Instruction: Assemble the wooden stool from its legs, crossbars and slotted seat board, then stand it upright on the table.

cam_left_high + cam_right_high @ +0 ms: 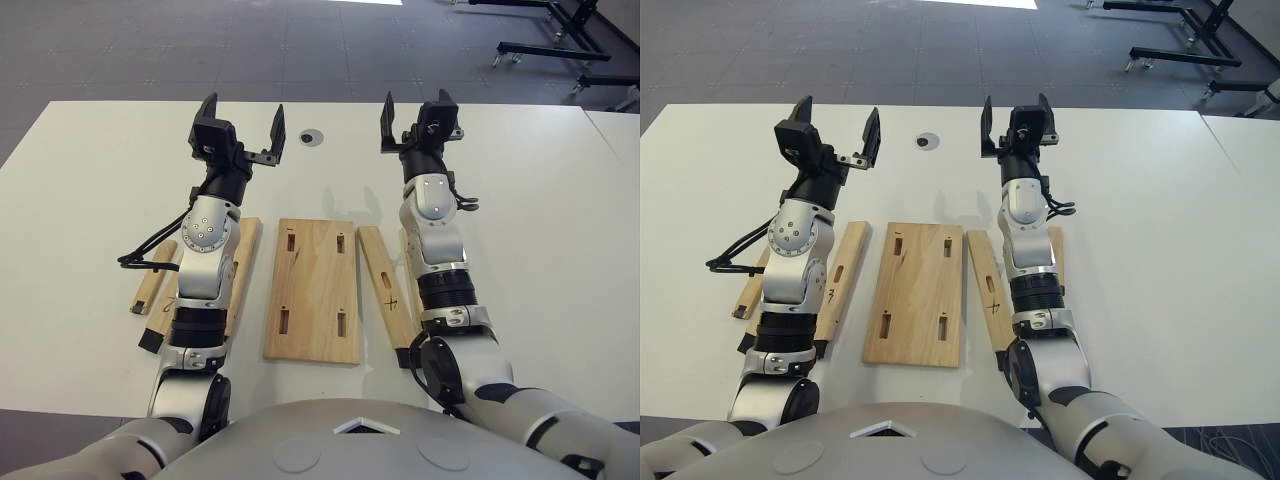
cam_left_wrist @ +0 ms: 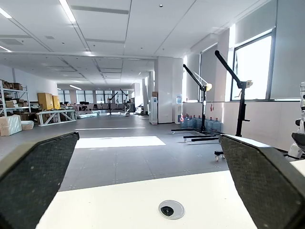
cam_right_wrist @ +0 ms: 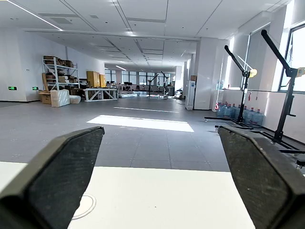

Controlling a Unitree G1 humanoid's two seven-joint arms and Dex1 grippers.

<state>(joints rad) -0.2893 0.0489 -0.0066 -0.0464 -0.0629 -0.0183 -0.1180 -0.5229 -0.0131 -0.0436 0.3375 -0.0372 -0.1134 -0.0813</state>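
The slotted seat board [image 1: 313, 290] lies flat in the middle of the white table [image 1: 540, 200], between my two arms. A long wooden leg [image 1: 244, 268] lies along its left side, partly under my left arm, and a short crossbar [image 1: 153, 277] lies farther left. Another long piece [image 1: 383, 285], marked with a cross, lies to the right of the board, with one more piece [image 1: 1056, 255] mostly hidden under my right arm. Both grippers are raised past the parts, over the far half of the table. The left gripper [image 1: 240, 125] is open and empty, and so is the right gripper [image 1: 417, 118].
A round cable grommet [image 1: 312, 137] sits in the tabletop between the two grippers, also seen as the grommet [image 2: 171, 209] in the left wrist view. A black cable [image 1: 140, 255] loops off my left forearm. Metal frames [image 1: 560, 50] stand on the floor beyond the far right corner.
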